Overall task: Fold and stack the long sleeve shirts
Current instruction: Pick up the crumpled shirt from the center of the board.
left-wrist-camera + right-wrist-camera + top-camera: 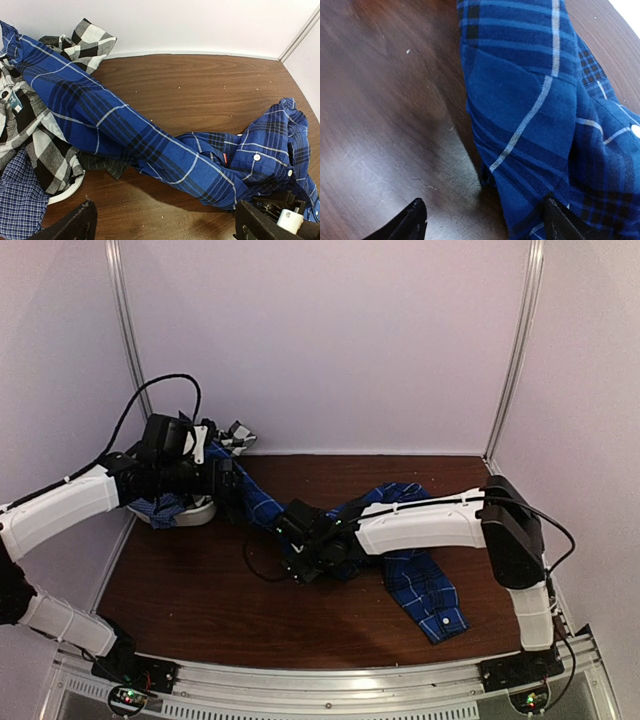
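The royal-blue plaid shirt (420,575) lies stretched across the brown table, from the pile at the back left to the front right. It also shows in the left wrist view (150,145) and the right wrist view (530,100). A black-and-white plaid shirt (30,125), a navy check shirt (20,205) and a dark cloth (102,164) lie heaped at the left. My left gripper (222,485) is open and empty by the pile, low over the table (167,225). My right gripper (297,540) is open over the blue shirt's edge (485,222), with one finger (565,222) on the cloth.
The heap rests in a white round container (67,190) at the back left corner (185,515). White walls with metal posts close in the table on three sides. A black cable (262,570) loops out from my right gripper.
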`<action>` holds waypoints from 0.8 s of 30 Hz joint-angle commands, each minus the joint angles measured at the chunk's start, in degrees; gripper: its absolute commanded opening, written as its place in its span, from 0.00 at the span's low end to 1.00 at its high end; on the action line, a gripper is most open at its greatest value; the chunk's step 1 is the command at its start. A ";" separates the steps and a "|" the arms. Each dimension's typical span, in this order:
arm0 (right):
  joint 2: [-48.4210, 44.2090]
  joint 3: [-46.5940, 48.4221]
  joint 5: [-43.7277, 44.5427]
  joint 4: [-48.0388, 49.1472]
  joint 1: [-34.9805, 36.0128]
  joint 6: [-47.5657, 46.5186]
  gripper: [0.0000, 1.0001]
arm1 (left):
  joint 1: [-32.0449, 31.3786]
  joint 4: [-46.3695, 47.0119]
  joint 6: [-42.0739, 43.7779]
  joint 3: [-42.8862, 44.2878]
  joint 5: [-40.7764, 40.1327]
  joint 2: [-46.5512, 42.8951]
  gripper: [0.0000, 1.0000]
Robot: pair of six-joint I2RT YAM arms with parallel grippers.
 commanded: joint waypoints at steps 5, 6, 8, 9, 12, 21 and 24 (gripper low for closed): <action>2.82 3.13 6.27 -4.55 -1.09 0.85 0.55 | 0.39 0.56 0.52 -1.09 -0.78 -1.09 0.98; 2.67 2.98 6.43 -4.60 -1.22 0.83 0.50 | 0.39 0.58 0.56 -1.09 -0.80 -1.13 0.98; 1.61 1.90 6.64 -4.23 -1.43 0.41 0.35 | 0.39 0.58 0.92 -1.02 -0.86 -1.11 0.98; 0.89 1.26 6.86 -4.13 -1.64 0.15 0.25 | 0.39 0.52 1.38 -0.94 -0.96 -1.20 0.98; -3.30 -1.52 7.80 -5.06 -2.38 -0.60 0.00 | 0.39 -0.49 3.88 0.08 -1.53 -1.26 0.97; -32.91 -15.33 0.09 -14.19 -7.54 -3.72 0.00 | 0.39 -1.06 13.24 3.04 0.81 -2.57 0.98; -41.03 -17.77 -3.26 -19.42 -10.48 -4.02 0.00 | 0.35 0.84 17.58 2.49 7.28 -4.21 0.98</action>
